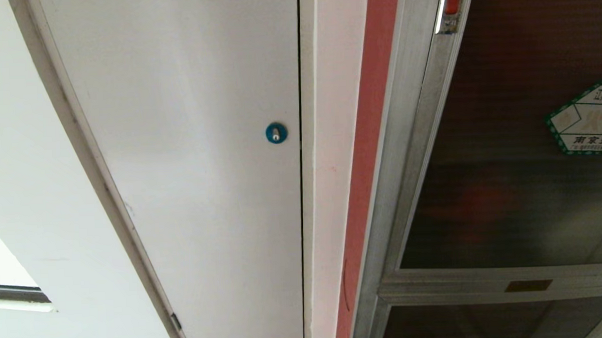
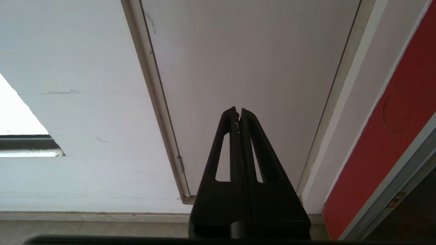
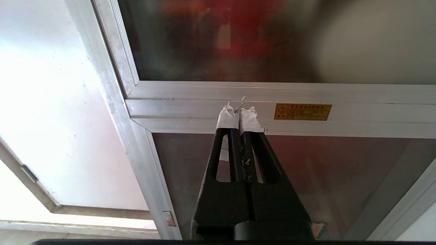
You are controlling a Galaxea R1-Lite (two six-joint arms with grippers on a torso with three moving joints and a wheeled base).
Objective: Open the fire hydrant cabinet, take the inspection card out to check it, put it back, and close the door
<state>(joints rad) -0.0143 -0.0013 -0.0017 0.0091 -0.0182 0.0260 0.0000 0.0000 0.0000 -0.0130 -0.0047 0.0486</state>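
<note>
Facing the wall, we see the tall fire hydrant cabinet [image 1: 406, 185] with its brushed silver metal frame off to our right, its large dark tinted glass door [image 1: 507, 192] shut, a small red latch tab [image 1: 452, 4] near its upper left corner and a green-bordered white hexagonal sticker [image 1: 587, 119] on the glass. Just left of the frame runs a red strip [image 1: 366, 166], then a plain white panel [image 1: 181, 168] with a blue round lock [image 1: 276, 133]. Our left gripper [image 2: 238, 111], black fingers pressed together and holding nothing, points at that white panel. Our right gripper [image 3: 239, 112], white-taped tips closed and empty, points at the silver crossbar between the door and the lower dark panel [image 3: 306, 163], beside a small yellow plate [image 3: 302, 112]. We cannot see the inspection card.
</note>
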